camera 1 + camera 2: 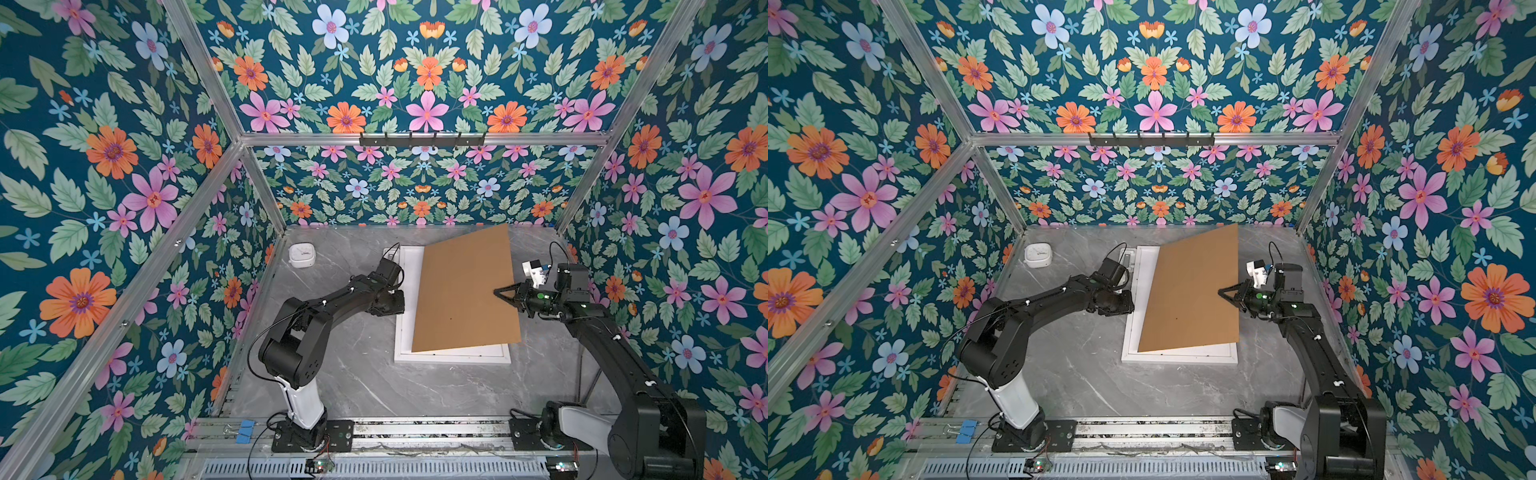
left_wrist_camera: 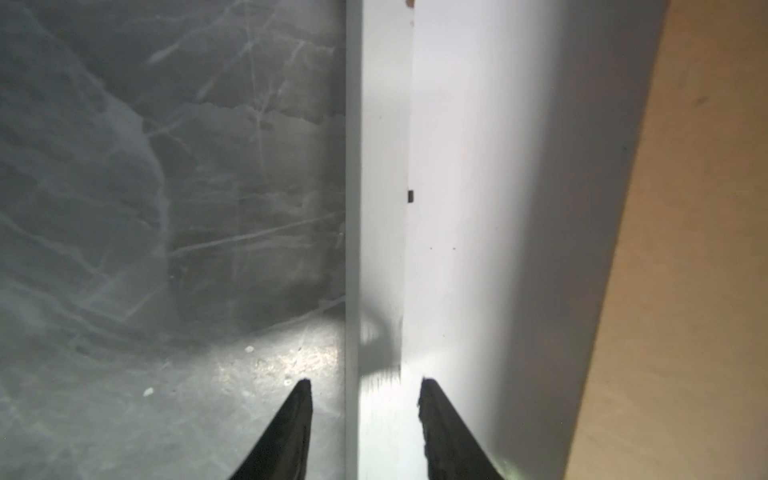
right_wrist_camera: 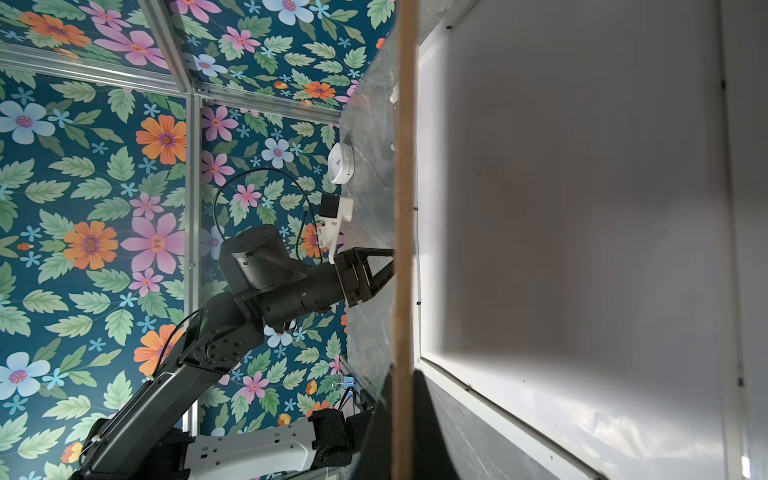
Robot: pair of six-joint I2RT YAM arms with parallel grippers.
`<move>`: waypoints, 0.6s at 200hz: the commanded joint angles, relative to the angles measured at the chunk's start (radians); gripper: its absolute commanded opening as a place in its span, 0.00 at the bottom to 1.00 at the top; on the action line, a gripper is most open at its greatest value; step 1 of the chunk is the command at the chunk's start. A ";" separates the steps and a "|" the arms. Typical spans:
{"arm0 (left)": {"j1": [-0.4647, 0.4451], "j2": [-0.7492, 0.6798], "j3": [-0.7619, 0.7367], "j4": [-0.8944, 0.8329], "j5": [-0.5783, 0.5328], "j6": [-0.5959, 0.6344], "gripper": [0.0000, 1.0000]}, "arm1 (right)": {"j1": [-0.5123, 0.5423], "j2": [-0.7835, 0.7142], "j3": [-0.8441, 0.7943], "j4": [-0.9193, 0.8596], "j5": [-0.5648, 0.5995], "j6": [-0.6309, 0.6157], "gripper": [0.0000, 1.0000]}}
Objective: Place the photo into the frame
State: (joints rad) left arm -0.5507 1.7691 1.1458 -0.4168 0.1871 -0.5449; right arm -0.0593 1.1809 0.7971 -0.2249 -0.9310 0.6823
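The white frame point(image 1: 453, 357) point(image 1: 1179, 357) lies flat on the marble table. A plain white sheet point(image 1: 409, 286) point(image 3: 582, 208) fills its inside; no printed face shows, so the photo is hidden. Over it leans the brown backing board point(image 1: 465, 291) point(image 1: 1192, 291), low at the left and raised at the right. My right gripper point(image 1: 505, 293) point(image 1: 1227, 295) point(image 3: 403, 395) is shut on the board's right edge. My left gripper point(image 1: 397, 301) point(image 1: 1129, 301) point(image 2: 365, 381) is open, its fingers astride the frame's left rim point(image 2: 378, 208) with a gap on each side.
A small white clock point(image 1: 302, 254) point(image 1: 1038, 254) sits at the table's back left. Blue binder clips point(image 1: 245, 430) hang on the front rail. A black hook rack point(image 1: 422, 139) is fixed on the back wall. Floral walls close in on three sides.
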 commanded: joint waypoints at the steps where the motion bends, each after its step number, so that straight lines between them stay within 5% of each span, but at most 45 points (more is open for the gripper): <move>1: 0.012 -0.012 -0.004 -0.001 0.042 -0.006 0.50 | 0.007 0.023 0.007 0.123 -0.048 0.006 0.00; 46: 0.064 -0.050 -0.042 0.038 0.097 -0.012 0.60 | 0.053 0.088 0.016 0.170 -0.052 0.009 0.00; 120: 0.107 -0.065 -0.103 0.125 0.191 -0.019 0.62 | 0.069 0.168 0.010 0.256 -0.055 0.023 0.00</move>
State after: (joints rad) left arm -0.4461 1.7020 1.0515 -0.3408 0.3286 -0.5556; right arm 0.0074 1.3312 0.8036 -0.0658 -0.9417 0.7002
